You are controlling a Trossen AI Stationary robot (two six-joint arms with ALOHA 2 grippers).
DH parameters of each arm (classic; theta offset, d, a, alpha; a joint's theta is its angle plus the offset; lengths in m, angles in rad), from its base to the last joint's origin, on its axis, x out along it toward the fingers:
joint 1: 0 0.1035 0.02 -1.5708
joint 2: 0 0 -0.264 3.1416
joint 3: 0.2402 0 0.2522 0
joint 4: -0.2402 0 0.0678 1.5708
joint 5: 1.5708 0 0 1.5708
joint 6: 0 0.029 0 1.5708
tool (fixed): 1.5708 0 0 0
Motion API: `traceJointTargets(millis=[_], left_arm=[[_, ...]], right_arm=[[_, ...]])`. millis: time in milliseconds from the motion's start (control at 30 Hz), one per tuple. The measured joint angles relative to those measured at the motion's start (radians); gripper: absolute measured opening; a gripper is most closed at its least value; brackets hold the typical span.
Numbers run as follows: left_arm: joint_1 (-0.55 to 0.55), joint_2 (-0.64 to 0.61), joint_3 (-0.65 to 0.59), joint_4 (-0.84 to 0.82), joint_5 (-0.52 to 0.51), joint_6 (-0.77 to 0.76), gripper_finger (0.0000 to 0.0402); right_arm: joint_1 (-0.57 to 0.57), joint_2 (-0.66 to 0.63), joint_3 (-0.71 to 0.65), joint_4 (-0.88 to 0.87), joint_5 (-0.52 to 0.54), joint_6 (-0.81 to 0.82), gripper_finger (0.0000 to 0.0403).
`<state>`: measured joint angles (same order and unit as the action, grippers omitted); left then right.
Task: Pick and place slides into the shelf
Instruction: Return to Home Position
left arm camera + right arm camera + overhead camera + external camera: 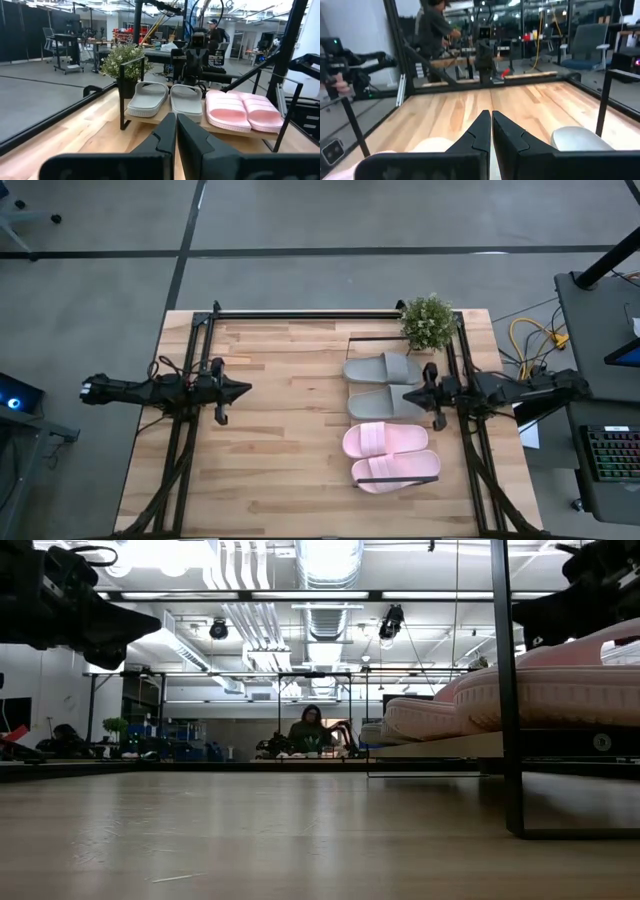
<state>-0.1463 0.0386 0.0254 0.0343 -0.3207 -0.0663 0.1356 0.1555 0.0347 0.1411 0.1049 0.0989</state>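
The left pincer and right pincer are closed, holding nothing. The slides on the shelf look soft and light, I think; grab the strap.

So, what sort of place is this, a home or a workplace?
Most likely a robotics lab in an open industrial hall, not a home. Bare ventilation ducts run under the ceiling, an office chair stands beyond the plank table, and a backlit keyboard sits beside it.
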Motion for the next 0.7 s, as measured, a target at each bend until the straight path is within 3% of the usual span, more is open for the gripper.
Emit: traceJointTargets(millis=[167, 300, 400, 700], left_arm=[[0.0, 0.008, 0.0, 0.001, -0.003, 0.005, 0.0], [0.0, 0.024, 0.0, -0.008, -0.006, 0.124, 0.0], [0.0, 0.035, 0.0, -0.005, -0.006, 0.124, 0.0], [0.0, 0.031, 0.0, 0.002, 0.207, 0.022, 0.0]], right_arm=[[0.004, 0.016, -0.026, 0.03, -0.004, -0.047, 0.0008], [0.002, 0.018, -0.026, 0.029, 0.001, -0.074, 0.0008], [0.002, 0.016, -0.026, 0.028, 0.001, -0.08, 0.0008], [0.002, 0.016, -0.026, 0.029, 0.012, -0.104, 0.0008]])
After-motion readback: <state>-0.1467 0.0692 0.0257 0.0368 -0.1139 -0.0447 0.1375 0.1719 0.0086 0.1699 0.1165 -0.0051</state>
